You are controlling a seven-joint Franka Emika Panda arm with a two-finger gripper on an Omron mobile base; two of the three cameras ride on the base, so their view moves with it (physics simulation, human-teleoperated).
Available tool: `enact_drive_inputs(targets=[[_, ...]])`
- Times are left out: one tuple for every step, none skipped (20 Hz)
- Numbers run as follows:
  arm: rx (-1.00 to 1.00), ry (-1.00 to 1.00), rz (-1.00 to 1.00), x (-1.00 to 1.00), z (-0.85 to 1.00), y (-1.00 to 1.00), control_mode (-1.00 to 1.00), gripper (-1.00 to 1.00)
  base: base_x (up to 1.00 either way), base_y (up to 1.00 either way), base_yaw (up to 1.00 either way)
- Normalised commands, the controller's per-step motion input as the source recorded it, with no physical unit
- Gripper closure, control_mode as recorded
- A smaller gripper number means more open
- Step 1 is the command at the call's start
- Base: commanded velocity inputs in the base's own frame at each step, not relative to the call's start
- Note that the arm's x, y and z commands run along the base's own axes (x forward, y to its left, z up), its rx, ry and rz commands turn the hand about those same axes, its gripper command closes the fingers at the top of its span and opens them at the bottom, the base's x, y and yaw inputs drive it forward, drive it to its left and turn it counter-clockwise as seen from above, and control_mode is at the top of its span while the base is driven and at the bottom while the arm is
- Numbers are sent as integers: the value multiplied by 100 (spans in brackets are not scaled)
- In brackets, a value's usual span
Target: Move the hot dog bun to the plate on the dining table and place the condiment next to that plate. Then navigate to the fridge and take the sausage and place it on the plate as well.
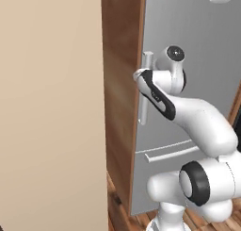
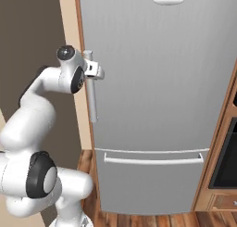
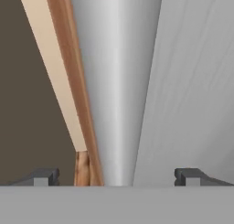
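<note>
Wood flooring runs under the closed grey fridge (image 2: 157, 96). We have our gripper (image 3: 117, 175) at its vertical handle (image 2: 91, 98), jaws spread either side, probably not yet touching. Door unopened; the sausage presumably waits inside, still to fetch.

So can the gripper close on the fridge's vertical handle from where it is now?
Probably yes. The gripper is open with the handle running between its fingertips, and nothing sits in between. The fridge door is shut.
</note>
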Motion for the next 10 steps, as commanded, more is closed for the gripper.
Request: enact_drive_inputs(targets=[[1, -4, 0, 66, -14, 0, -100, -100, 0, 0, 0], [0, -3, 0, 68, -9, 0, -100, -100, 0, 0, 0], [0, -1, 0, 71, -9, 0, -100, -100, 0, 0, 0], [0, 0, 0, 71, -6, 0, -100, -100, 0, 0, 0], [0, 0, 0, 75, -4, 0, -100, -100, 0, 0, 0], [0, 0, 0, 71, -5, 0, -100, -100, 0, 0, 0], [0, 0, 0, 67, -5, 0, -100, -100, 0, 0, 0], [0, 0, 0, 61, -6, 0, -100, -100, 0, 0, 0], [0, -1, 0, 55, -6, 0, -100, -100, 0, 0, 0], [0, 0, 0, 52, -9, 0, -100, -100, 0, 0, 0]])
